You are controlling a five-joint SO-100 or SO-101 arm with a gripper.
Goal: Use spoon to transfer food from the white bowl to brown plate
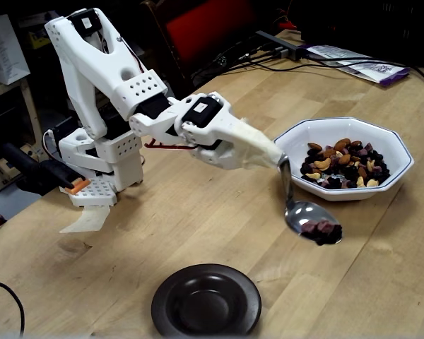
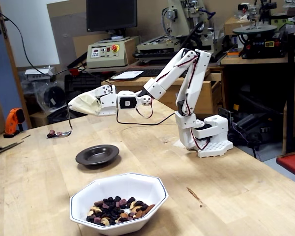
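1. Nearest to the camera in a fixed view you have the brown plate (image 1: 206,302). Its sunken centre is bare; I see no food on it in either fixed view, so nothing is delivered yet.

2. A little further you find the spoon (image 1: 312,217), hanging above the wooden table (image 1: 198,219). It holds a small load of the food (image 1: 323,230), some dark and pinkish fruit bits, at the front part of its oval. So the scooping step is done for this load.

3. The spoon is outside the white bowl (image 1: 346,159) and not over the plate. In the other fixed view the loaded spoon (image 2: 59,132) looks beyond the plate (image 2: 97,155) and higher than it. I judge you are in the carrying step, about half way of one transfer.

4. The bowl has much trail mix inside: cashews, almonds and dark bits. Many more scoops are left if you want to move all of it.

5. The gripper (image 1: 268,152) is covered by a pale wrap where the spoon handle enters. The claw is pressed together; the spoon seems fixed to the tip.

6. Furthest is the white arm (image 1: 106,85) and its base, at the back of the table.

7. What is left: bring the spoon over the plate centre, tip it, and return to the bowl. Keep the spoon level, because the bits sit near its edge.
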